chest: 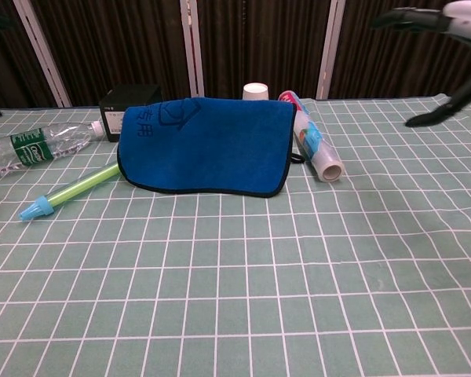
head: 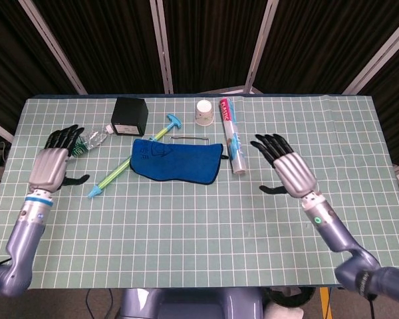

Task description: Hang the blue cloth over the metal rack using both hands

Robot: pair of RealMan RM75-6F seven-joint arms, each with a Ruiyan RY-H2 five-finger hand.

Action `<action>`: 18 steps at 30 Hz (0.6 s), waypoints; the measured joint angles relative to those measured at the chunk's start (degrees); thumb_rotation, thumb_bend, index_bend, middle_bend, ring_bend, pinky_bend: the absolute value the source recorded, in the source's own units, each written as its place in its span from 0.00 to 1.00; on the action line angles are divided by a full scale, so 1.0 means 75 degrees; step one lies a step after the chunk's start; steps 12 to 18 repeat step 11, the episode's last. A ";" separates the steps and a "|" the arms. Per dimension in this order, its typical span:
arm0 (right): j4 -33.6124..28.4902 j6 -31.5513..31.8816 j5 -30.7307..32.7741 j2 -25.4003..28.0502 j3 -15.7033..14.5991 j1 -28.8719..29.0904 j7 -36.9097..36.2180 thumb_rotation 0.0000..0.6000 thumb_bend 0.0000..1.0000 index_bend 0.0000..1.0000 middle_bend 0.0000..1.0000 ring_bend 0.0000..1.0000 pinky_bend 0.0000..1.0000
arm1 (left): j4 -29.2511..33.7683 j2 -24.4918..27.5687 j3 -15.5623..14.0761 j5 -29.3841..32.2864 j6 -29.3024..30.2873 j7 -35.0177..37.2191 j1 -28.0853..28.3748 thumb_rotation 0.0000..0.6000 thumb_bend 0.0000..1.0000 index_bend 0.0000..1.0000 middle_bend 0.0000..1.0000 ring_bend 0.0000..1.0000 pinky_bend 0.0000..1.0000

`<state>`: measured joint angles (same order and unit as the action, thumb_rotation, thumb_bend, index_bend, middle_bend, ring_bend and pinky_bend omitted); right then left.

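Now, going left to right: the left hand (head: 48,167) hangs over the left edge of the surface (head: 186,252), fingers spread and holding nothing. Beside it lies one bottle (head: 86,141), then one black box (head: 130,117) further back, and one green stick (head: 130,165) slanting toward the middle. There the single blue cloth (head: 176,159) is draped over the rack (head: 189,138), of which only a thin bar shows behind the cloth's top edge in the head view; the chest view shows the cloth hanging down the near side. Its long axis runs left to right, so each end faces one hand. One cup (head: 203,111) stands behind, and one roll (head: 232,134) lies just beside the cloth's right end. The right hand (head: 289,171) is also spread wide and empty, somewhat nearer the cloth than the left, though both are well apart from it. I would judge the hanging done.
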<state>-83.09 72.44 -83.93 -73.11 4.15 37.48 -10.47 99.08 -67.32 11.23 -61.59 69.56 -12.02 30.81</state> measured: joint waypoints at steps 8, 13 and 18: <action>-0.1274 0.1580 -0.0079 0.0911 -0.0738 -0.1884 0.0930 1.00 0.00 0.07 0.00 0.00 0.00 | 0.1410 0.0864 -0.1121 -0.1154 0.1836 -0.0636 -0.1652 1.00 0.18 0.00 0.00 0.00 0.00; -0.1326 0.2000 -0.0271 0.0952 -0.0918 -0.2369 0.0963 1.00 0.00 0.07 0.00 0.00 0.00 | 0.1538 0.0904 -0.1386 -0.1547 0.2199 -0.0789 -0.2025 1.00 0.18 0.00 0.00 0.00 0.00; -0.1326 0.2000 -0.0271 0.0952 -0.0918 -0.2369 0.0963 1.00 0.00 0.07 0.00 0.00 0.00 | 0.1538 0.0904 -0.1386 -0.1547 0.2199 -0.0789 -0.2025 1.00 0.18 0.00 0.00 0.00 0.00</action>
